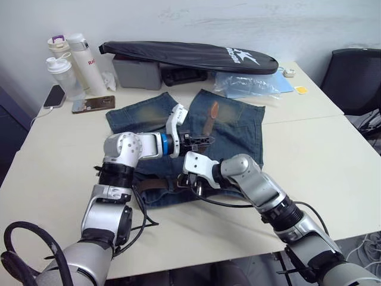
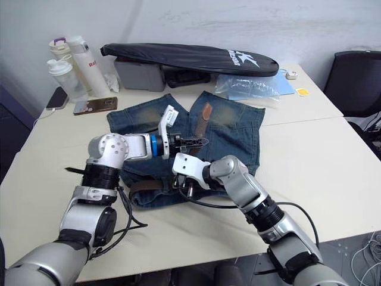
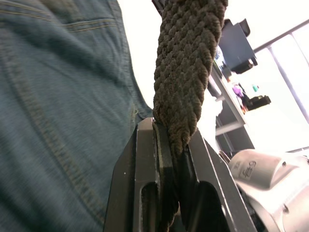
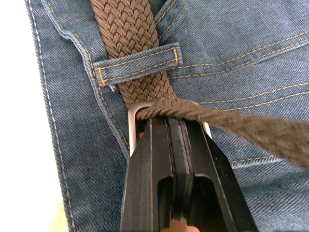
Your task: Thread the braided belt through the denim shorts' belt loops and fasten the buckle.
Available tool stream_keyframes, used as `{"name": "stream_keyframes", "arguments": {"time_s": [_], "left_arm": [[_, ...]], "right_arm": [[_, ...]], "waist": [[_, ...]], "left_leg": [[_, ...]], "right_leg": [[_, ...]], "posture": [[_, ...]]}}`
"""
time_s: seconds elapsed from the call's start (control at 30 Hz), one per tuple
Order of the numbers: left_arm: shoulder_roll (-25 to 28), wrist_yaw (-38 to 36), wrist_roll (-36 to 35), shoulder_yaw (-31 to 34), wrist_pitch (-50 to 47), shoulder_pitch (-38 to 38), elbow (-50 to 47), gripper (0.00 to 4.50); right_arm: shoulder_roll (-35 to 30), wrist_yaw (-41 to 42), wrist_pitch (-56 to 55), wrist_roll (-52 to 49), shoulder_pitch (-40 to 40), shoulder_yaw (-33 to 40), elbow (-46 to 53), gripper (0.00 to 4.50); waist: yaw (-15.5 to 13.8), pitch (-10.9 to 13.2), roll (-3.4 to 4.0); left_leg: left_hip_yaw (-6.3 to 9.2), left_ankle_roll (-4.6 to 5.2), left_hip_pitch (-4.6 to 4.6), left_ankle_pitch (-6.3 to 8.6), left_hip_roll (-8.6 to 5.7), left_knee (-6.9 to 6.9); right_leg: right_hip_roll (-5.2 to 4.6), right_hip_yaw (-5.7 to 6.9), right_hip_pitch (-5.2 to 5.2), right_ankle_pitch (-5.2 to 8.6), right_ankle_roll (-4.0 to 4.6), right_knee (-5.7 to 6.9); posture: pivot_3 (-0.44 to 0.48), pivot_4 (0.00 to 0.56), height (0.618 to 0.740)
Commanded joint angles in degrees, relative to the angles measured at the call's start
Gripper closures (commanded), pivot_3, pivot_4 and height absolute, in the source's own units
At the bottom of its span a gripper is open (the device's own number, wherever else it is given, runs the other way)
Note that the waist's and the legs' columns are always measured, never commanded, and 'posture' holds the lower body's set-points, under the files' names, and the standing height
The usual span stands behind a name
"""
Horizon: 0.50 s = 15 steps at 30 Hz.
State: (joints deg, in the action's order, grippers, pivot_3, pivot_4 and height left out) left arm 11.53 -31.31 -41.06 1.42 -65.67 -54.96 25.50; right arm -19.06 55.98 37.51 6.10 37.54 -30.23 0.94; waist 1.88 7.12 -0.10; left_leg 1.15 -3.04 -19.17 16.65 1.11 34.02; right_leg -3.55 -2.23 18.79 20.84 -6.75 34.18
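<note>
A pair of faded denim shorts point(image 1: 232, 128) lay flat near the middle of a pale table point(image 1: 333, 155), waistband toward the near edge and legs pointing toward the far edge. A dark-brown braided belt point(image 4: 126, 34) ran along the waistband, passing under a belt loop point(image 4: 137, 62) stitched in yellow thread.

The left gripper point(image 1: 199, 140) reached across the shorts from the table's left side. Its two black fingers point(image 3: 145, 164) were pressed together on a stretch of the belt, which rose from between them in the left wrist view, with denim beside it.

The right gripper point(image 2: 190, 186) was low over the waistband near the table's near edge. Its fingers point(image 4: 159, 159) were closed tight against each other at the silver buckle point(image 4: 133, 121), just beyond the belt loop. The belt's free end passed through the buckle frame and stretched away taut across the denim. Whether the fingers pinched the buckle itself or the belt end could not be told.

Along the far edge lay a long black zipped bag point(image 1: 190, 55), with bottles point(image 1: 74, 62) and two phones point(image 1: 92, 104) at the far left corner. A clear plastic bag point(image 1: 250, 84) sat beyond the shorts.
</note>
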Motion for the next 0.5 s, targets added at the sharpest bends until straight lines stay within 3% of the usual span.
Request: {"name": "stream_keyframes", "arguments": {"time_s": [0.03,0.5], "left_arm": [[-2.98,-4.69,-0.52,1.39,5.33,-6.08,-0.28,4.5],[-12.07,-9.42,3.14,0.22,8.83,-9.26,6.21,4.5]], "right_arm": [[-0.86,0.49,4.51,3.13,-5.58,-8.89,-6.01,4.47],[0.44,1.18,-1.0,4.59,-5.31,-8.9,-6.64,4.47]], "waist": [[-0.11,0.0,0.0],[-0.3,0.06,-0.05]], "left_leg": [[0.0,0.0,0.0,0.0,0.0,0.0],[0.12,0.07,-0.03,-0.03,-0.13,0.0]], "right_leg": [[0.0,-0.01,0.0,0.0,0.0,0.0],[-0.05,0.12,-0.04,0.0,-0.01,0.02]], "posture": [[0.0,0.15,0.74],[0.0,0.15,0.74]]}}
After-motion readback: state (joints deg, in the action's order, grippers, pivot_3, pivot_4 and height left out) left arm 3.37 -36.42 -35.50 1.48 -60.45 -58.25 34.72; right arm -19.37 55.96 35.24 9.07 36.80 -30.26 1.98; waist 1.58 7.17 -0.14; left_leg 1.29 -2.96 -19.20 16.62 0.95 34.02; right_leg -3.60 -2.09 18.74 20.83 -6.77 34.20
